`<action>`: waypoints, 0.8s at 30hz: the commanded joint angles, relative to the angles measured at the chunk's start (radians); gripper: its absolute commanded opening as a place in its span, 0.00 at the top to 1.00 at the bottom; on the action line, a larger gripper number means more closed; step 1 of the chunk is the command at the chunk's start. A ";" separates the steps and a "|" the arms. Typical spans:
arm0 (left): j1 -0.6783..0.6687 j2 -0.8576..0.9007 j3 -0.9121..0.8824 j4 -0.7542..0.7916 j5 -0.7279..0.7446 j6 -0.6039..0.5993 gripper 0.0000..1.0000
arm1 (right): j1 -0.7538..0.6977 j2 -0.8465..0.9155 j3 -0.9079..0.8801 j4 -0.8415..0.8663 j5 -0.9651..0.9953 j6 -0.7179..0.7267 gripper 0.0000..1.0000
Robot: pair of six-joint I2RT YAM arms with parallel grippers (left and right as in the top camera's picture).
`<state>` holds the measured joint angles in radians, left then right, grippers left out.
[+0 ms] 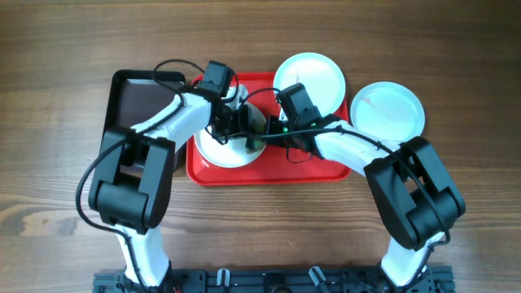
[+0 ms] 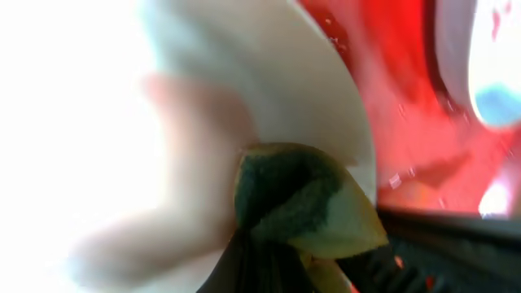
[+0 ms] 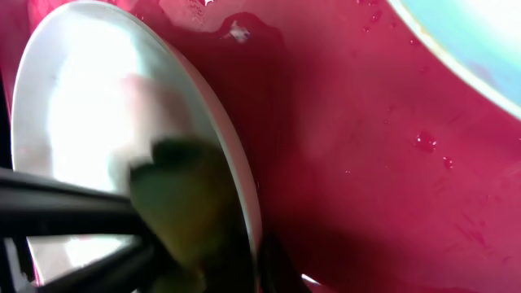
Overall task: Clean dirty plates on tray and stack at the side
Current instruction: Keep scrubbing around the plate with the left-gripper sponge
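Note:
One white plate (image 1: 218, 155) is on the red tray (image 1: 326, 168), tilted up on its rim. My left gripper (image 1: 236, 124) is shut on a green and yellow sponge (image 2: 301, 199) and presses it on the plate's face (image 2: 309, 81). My right gripper (image 1: 273, 134) is shut on that plate's rim (image 3: 244, 203). The sponge (image 3: 183, 203) shows against the plate (image 3: 81, 98) in the right wrist view. A second plate (image 1: 309, 77) lies over the tray's far right corner. A third plate (image 1: 389, 110) lies on the table right of the tray.
A narrower dark brown tray (image 1: 134, 102) with a black rim lies left of the red tray. The red tray's floor (image 3: 366, 163) is wet with droplets. The second plate's edge (image 3: 472, 41) shows at the upper right of the right wrist view.

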<state>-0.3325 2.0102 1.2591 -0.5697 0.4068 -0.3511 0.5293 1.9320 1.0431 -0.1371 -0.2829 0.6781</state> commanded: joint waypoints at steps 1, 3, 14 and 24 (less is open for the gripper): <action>0.022 0.037 -0.008 0.013 -0.542 -0.137 0.96 | 0.006 0.026 -0.015 -0.017 -0.010 0.002 0.96; 0.022 0.037 -0.008 0.008 -0.661 -0.143 0.96 | 0.006 0.026 -0.015 -0.017 -0.010 0.002 0.96; 0.022 0.037 -0.009 -0.190 -0.899 -0.420 0.96 | 0.006 0.026 -0.015 -0.017 -0.010 0.002 0.96; 0.022 0.037 -0.009 -0.183 -0.149 -0.038 0.96 | 0.006 0.026 -0.015 -0.019 -0.014 0.002 0.96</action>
<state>-0.3153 1.9770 1.3018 -0.7444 -0.1486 -0.6117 0.5468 1.9320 1.0431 -0.1352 -0.3141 0.6800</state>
